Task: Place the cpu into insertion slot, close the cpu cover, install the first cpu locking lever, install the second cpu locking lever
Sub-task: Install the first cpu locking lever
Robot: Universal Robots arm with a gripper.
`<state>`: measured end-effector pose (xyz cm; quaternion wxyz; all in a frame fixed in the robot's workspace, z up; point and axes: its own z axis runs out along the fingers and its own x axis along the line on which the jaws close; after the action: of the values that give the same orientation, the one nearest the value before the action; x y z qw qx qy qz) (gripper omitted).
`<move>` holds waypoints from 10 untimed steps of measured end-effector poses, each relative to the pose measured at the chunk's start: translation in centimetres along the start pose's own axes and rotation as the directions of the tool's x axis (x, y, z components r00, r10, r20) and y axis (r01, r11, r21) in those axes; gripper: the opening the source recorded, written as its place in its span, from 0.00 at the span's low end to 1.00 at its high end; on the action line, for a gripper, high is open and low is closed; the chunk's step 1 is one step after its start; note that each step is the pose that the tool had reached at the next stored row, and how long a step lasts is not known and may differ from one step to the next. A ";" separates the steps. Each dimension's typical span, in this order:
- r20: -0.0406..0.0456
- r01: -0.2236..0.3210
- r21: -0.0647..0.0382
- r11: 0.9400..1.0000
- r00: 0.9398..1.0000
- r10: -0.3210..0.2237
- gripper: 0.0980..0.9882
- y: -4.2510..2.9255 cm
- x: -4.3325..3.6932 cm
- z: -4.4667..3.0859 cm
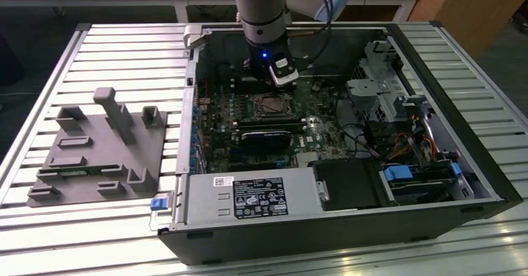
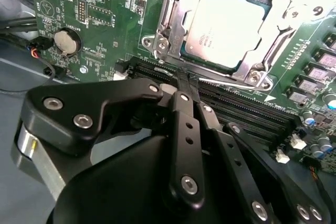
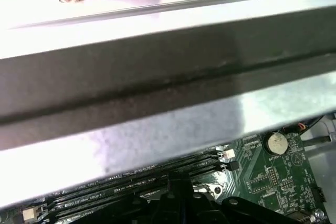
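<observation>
The cpu [image 2: 226,24] lies flat in the insertion slot [image 1: 269,106], its silver-grey top showing through the cut-out of the cpu cover [image 2: 172,14]. The silvery cover frame sits down around it. A thin metal locking lever [image 2: 231,83] runs along the socket's edge facing the memory slots. My gripper [image 2: 184,80] is shut, its black fingers [image 2: 185,129] pressed together, with the tips right at that lever's end beside the socket. In the exterior view the gripper [image 1: 279,85] hangs inside the open computer case just behind the socket. In the first wrist view the fingers [image 3: 181,203] point at the memory slots.
Long black memory slots [image 2: 247,108] lie right under the fingertips. A coin battery [image 2: 67,41] sits on the green board. The case wall [image 3: 157,93] is close by the wrist. The power supply [image 1: 247,195], drive cage [image 1: 379,96] and cables crowd the case. A grey fixture [image 1: 103,152] stands outside it.
</observation>
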<state>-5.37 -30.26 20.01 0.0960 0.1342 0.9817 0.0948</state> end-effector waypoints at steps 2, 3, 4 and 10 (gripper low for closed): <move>0.000 -0.002 0.001 1.000 1.000 0.002 0.01 0.08 0.03 0.01; 0.000 -0.002 0.000 1.000 1.000 0.002 0.01 0.13 0.04 0.03; 0.001 -0.002 0.001 1.000 1.000 0.002 0.01 0.17 0.05 0.03; 0.002 -0.005 0.001 1.000 1.000 0.005 0.01 0.19 0.09 0.20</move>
<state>-5.37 -30.02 19.84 0.0966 0.1368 0.9813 0.0945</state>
